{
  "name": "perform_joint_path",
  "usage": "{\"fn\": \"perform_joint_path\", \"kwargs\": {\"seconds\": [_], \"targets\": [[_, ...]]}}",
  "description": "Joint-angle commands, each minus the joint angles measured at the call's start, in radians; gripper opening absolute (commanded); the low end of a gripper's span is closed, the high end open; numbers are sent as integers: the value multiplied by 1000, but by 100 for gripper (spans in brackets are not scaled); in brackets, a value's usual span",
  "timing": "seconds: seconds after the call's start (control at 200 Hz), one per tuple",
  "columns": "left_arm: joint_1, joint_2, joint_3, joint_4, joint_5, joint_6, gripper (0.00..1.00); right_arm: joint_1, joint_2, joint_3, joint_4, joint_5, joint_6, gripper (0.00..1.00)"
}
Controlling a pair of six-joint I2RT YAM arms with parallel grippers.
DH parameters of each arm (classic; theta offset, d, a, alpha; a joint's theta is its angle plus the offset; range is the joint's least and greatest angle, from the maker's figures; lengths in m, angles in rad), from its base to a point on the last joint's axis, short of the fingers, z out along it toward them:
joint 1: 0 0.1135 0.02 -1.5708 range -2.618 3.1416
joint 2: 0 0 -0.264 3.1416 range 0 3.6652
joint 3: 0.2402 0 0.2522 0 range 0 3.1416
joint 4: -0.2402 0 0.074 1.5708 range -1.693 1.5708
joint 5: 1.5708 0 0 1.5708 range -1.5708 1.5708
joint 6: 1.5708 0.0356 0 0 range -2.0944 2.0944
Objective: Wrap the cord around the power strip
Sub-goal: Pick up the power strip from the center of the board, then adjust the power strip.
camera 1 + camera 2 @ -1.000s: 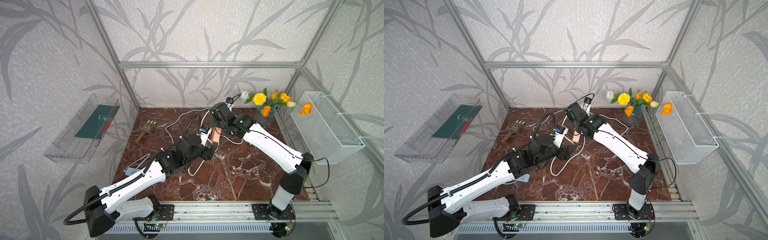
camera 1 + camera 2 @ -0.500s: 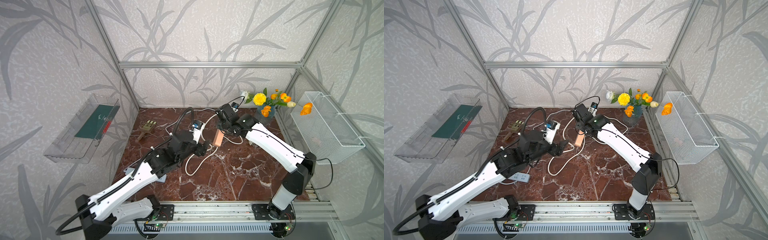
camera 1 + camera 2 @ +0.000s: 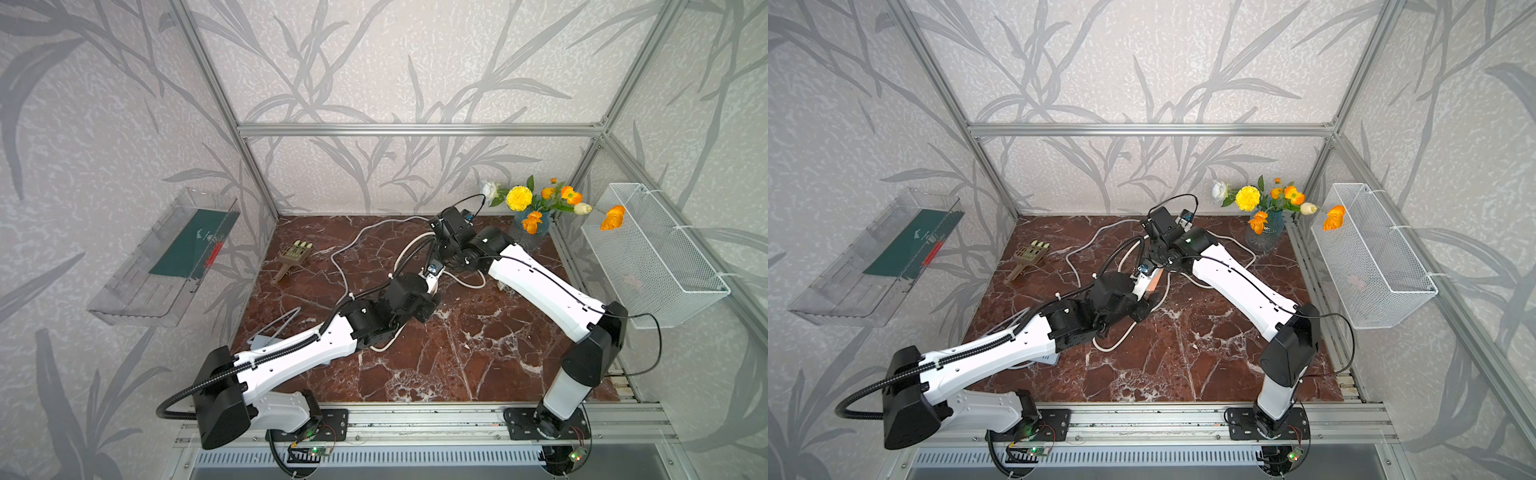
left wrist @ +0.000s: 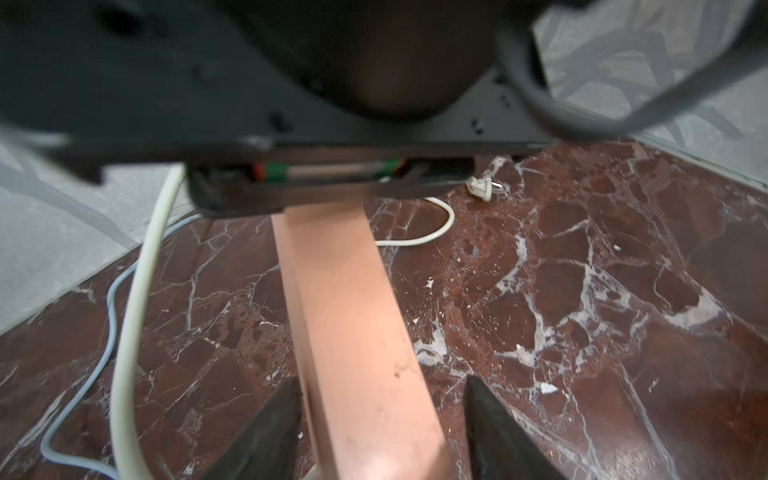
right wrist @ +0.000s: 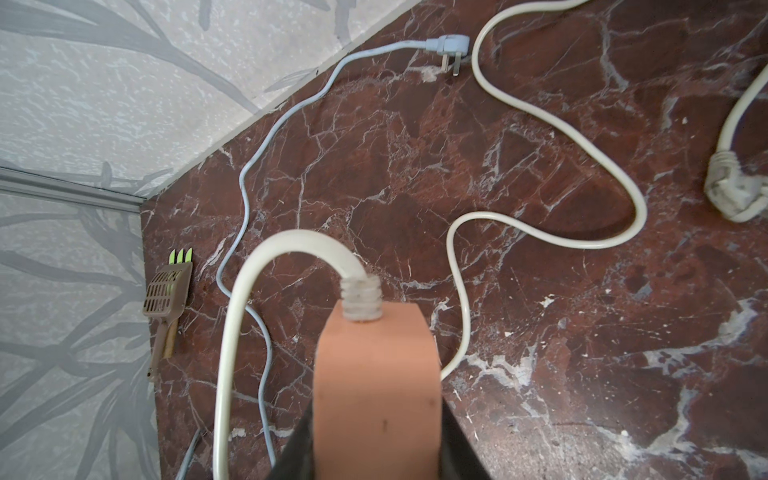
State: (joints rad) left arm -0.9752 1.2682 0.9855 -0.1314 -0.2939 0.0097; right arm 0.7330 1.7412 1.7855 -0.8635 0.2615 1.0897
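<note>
Currently your right gripper (image 5: pixel 376 409) is clamped on the salmon power strip (image 5: pixel 374 365) at its cord end, lower centre of the right wrist view, and seems to hold it clear of the marble tabletop (image 5: pixel 540 332). Your left gripper (image 4: pixel 380 382) straddles the strip's other end at the bottom of the left wrist view. Its jaws are a little over half open, with one finger (image 4: pixel 274 419) against the strip's side and the other apart from it, so nothing is pinched there yet.

The cream cord (image 5: pixel 232 332) arches out of the strip and trails in loose bends to its white plug (image 5: pixel 735 187) at the right edge. No turn shows around the body. If the left jaws close off-centre, expect the strip to twist in the right grip. Watch the blue-grey cable (image 5: pixel 249 166) lying close beside the cord, because a sweeping wrap could drag it in.
</note>
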Motion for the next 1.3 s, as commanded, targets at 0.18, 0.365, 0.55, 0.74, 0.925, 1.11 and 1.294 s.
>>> {"fn": "perform_joint_path", "kwargs": {"seconds": [0.18, 0.365, 0.55, 0.74, 0.925, 1.11, 1.294], "targets": [[-5, -52, -70, 132, 12, 146, 33, 5, 10, 41, 39, -98, 24, 27], [-4, -34, -52, 117, 1, 136, 9, 3, -16, 17, 66, -126, 16, 47], [5, -70, -69, 150, -114, 49, 0, -31, -67, -45, 103, -183, -3, 76], [64, -91, -73, 102, -72, -162, 0, -82, -147, -142, 163, -269, -41, 97], [198, -182, -152, 203, 135, -468, 0, -131, -238, -294, 239, -310, 12, 100], [252, -223, -192, 295, 316, -652, 0, -146, -241, -369, 439, -382, 62, 96], [280, -212, -247, 367, 424, -811, 0, -121, -199, -330, 525, -426, 49, 89]]}}
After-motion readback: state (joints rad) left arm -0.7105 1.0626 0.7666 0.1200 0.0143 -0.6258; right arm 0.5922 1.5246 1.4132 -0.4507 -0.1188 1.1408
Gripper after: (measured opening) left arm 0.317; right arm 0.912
